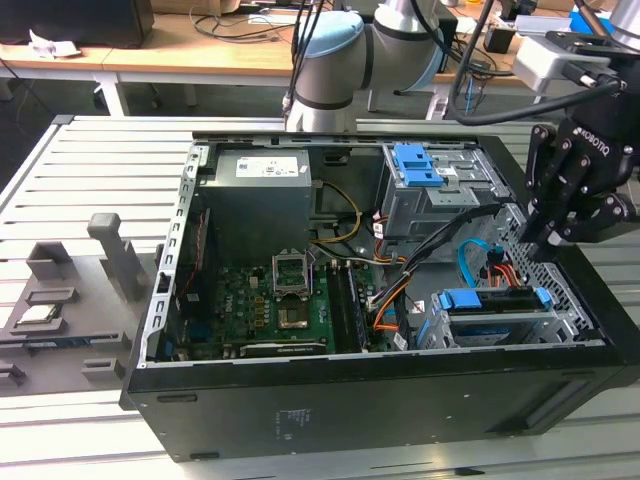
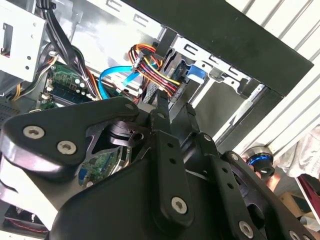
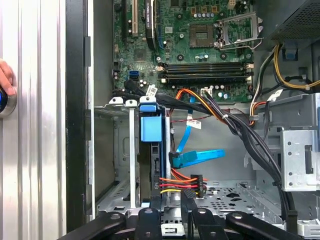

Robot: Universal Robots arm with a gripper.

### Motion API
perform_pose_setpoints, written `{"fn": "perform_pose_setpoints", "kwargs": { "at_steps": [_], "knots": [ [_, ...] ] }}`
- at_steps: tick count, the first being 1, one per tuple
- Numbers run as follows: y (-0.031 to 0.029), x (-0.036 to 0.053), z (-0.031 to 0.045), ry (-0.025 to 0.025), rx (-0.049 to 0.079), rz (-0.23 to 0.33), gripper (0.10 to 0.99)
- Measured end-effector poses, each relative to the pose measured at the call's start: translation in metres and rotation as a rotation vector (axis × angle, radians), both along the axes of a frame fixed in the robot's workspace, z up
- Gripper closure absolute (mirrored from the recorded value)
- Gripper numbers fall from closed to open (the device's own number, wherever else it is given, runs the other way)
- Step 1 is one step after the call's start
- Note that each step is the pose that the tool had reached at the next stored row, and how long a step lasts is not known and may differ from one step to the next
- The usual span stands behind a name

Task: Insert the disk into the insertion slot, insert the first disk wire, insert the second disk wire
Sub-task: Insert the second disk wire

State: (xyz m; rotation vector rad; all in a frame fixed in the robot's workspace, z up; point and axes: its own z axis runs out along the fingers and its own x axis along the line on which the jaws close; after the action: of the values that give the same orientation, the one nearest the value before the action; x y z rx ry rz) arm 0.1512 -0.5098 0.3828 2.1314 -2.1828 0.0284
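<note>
The first disk wire (image 3: 187, 182) lies crosswise at the hand (image 3: 170, 196); grip cannot be told.

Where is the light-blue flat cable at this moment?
At the exterior view's right, the light-blue cable curves between the low drive cage and the taller cage, beside the red-orange wire bundle.
</note>
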Motion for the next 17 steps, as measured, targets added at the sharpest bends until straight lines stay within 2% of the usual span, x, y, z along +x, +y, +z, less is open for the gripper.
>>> {"fn": "perform_pose_setpoints", "kwargs": {
  "at_steps": [3, 5, 9, 12, 16, 17],
  "knots": [
    [0.0020, -0.0027, 0.0000, 0.0000, 0.000, 0.000, 0.784],
    [0.0039, -0.0083, 0.0000, 0.0000, 0.000, 0.000, 0.784],
    [0.0040, -0.0203, -0.0003, 0.0000, 0.000, 0.000, 0.784],
    [0.0040, -0.0251, -0.0013, 0.0000, 0.000, 0.000, 0.784],
    [0.0040, -0.0310, -0.0063, 0.0000, 0.000, 0.000, 0.784],
    [0.0040, -0.0350, -0.0095, 0.0000, 0.000, 0.001, 0.784]
  ]
}}
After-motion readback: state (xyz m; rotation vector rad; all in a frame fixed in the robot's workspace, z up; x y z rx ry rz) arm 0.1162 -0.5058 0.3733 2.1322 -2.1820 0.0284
